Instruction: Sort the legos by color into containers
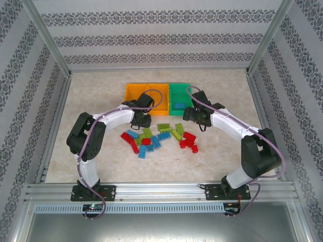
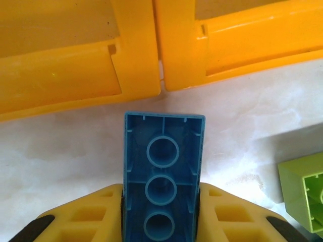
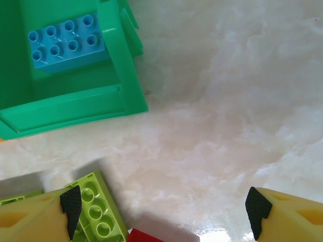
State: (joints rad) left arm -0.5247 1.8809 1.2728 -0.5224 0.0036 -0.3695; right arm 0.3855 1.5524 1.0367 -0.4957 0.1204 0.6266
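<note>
My left gripper (image 2: pixel 161 201) is shut on a blue lego (image 2: pixel 162 166), whose hollow underside faces the camera, just above the table in front of two orange-yellow containers (image 2: pixel 75 70) (image 2: pixel 242 40). From above, this gripper (image 1: pixel 141 119) hovers at the near edge of the orange bins (image 1: pixel 135 93). My right gripper (image 3: pixel 164 209) is open over bare table, a lime lego (image 3: pixel 98 214) beside its left finger and a red lego (image 3: pixel 151 236) at the bottom edge. The green container (image 3: pixel 121 75) holds a blue lego (image 3: pixel 65 43). From above, the right gripper (image 1: pixel 199 120) is near the green bin (image 1: pixel 180 89).
A loose pile of red, blue and lime legos (image 1: pixel 156 137) lies mid-table between the two arms. Another lime lego (image 2: pixel 305 194) sits right of the left gripper. Metal frame rails (image 1: pixel 55 126) and patterned walls border the table.
</note>
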